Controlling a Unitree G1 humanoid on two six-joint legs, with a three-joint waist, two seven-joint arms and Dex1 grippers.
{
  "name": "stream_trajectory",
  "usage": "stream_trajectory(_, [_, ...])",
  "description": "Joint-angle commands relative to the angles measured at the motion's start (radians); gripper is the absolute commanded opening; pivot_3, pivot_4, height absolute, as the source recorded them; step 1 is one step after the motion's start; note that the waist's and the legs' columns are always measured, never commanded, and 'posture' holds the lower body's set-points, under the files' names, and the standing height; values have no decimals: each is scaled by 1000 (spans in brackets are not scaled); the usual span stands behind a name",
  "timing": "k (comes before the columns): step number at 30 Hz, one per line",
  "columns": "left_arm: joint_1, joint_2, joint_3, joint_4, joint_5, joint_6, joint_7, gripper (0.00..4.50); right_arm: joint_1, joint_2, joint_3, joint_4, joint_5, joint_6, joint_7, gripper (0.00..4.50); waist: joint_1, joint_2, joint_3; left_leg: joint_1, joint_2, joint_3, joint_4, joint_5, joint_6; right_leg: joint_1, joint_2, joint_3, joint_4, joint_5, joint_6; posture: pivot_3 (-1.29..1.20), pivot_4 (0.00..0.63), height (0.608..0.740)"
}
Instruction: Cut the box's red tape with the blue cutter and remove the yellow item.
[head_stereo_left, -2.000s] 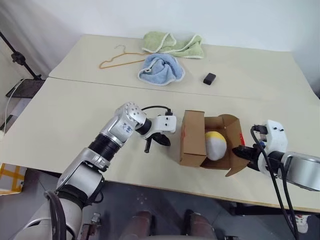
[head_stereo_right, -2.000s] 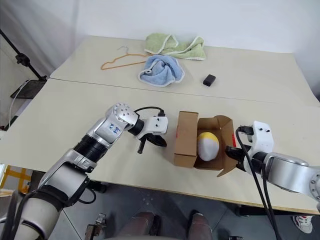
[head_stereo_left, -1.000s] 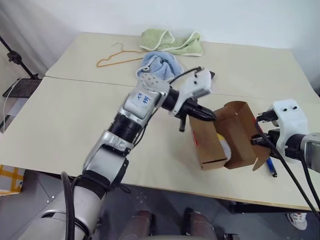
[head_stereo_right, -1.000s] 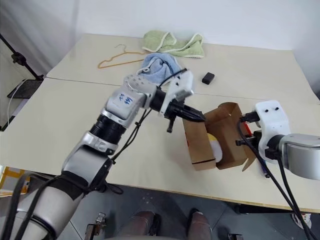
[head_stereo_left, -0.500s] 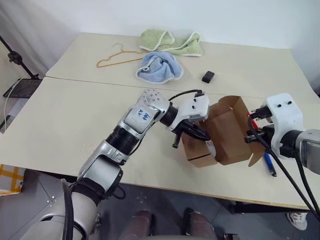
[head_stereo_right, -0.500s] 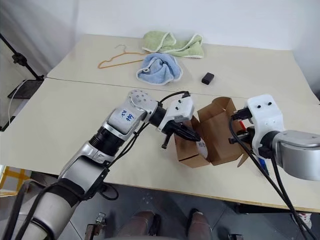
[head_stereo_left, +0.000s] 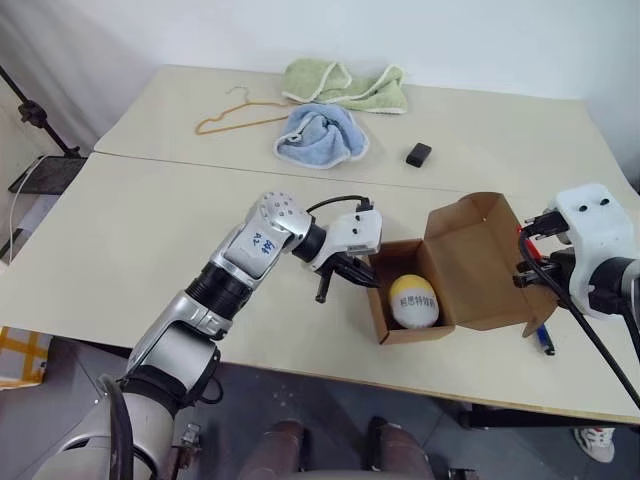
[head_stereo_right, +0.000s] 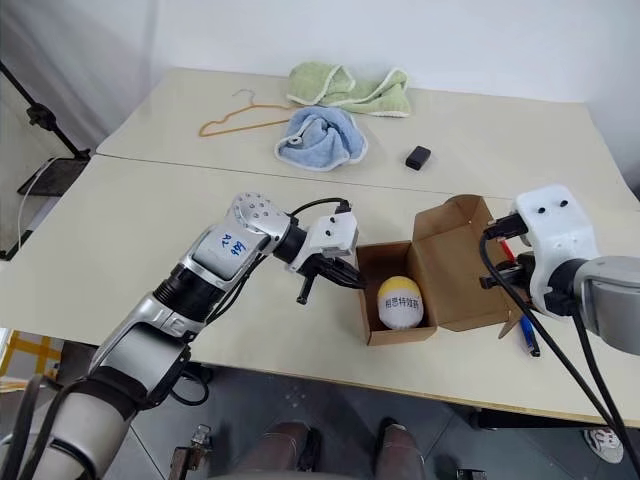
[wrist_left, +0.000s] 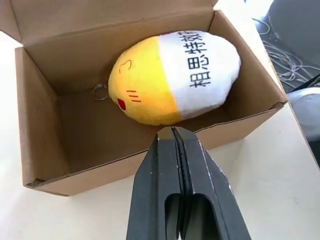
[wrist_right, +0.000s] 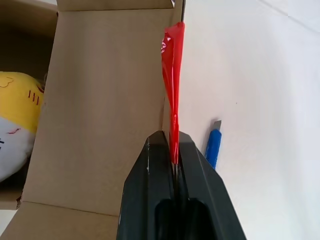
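Left gripper clenched on nothing, fingers pressed flat together, tips poised just outside the near wall of the open brown cardboard box and aimed into it. Directly beyond those tips, inside the box, the yellow-and-white egg-shaped plush, lying on its side on the box floor, printed with dark characters on the white half and a small face on the yellow half, a metal ring at its yellow end. Right gripper pinched shut on the strip of red tape at the edge of the box's big opened flap, with the tape running up from between its fingers along that flap edge; flap held raised and folded back on the side away from the left gripper. Just beside the right gripper, flat on the table, the blue cutter, touching neither gripper. Well beyond both grippers, at the far side of the table: a small black block, a crumpled blue towel, a green towel and an orange wire hanger.
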Motion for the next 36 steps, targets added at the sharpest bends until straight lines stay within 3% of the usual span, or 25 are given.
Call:
stream_trajectory(1, [29, -7, -40, 11, 35, 2, 15, 0, 42, 81, -22, -45, -1, -68, -33, 7, 0, 0, 0, 0, 0, 0, 0, 0, 0, 0, 0, 0, 0, 0, 0, 0, 150, 740])
stream_trajectory(6, [28, -26, -52, 44, 47, -21, 32, 0, 98, 215, -4, -52, -1, -117, -66, 7, -3, 0, 0, 5, 1, 1, 0, 0, -1, 4, 1, -1, 0, 0, 1, 0, 150, 740])
stream_trajectory(17, [32, -4, -57, 82, 82, -66, 26, 0, 146, 402, 57, -36, -26, -163, -87, 7, -18, 0, 0, 14, 4, 4, -2, 0, -2, 10, 2, 1, 2, 0, 1, 0, 150, 740])
stream_trajectory(24, [32, 3, -63, 94, 90, -83, 24, 0, 119, 420, 49, -90, -118, -161, -64, 2311, -25, 0, 0, 14, 6, 4, -2, 1, -3, 9, 3, 3, 2, 0, 1, 0, 150, 740])
stream_trajectory(30, [13, -9, -72, 136, 97, -106, 23, 0, 200, 434, -96, -142, -237, -144, 78, 4253, -21, 0, 0, 14, 6, 4, -1, 1, -3, 9, 4, 4, 2, 0, 1, 0, 150, 740])
stream_trajectory(31, [9, -13, -74, 144, 98, -112, 23, 0, 230, 438, -137, -130, -271, -135, 112, 4443, -19, -1, 0, 14, 6, 5, -1, 1, -2, 9, 4, 5, 2, 0, 1, 0, 150, 740])
stream_trajectory(36, [-8, -30, -76, 188, 109, -138, 23, 0, 341, 494, -288, -76, -468, -137, 292, 4443, -11, -1, 0, 13, 5, 7, -2, 0, -1, 7, 4, 7, 2, 1, 2, 0, 150, 740])
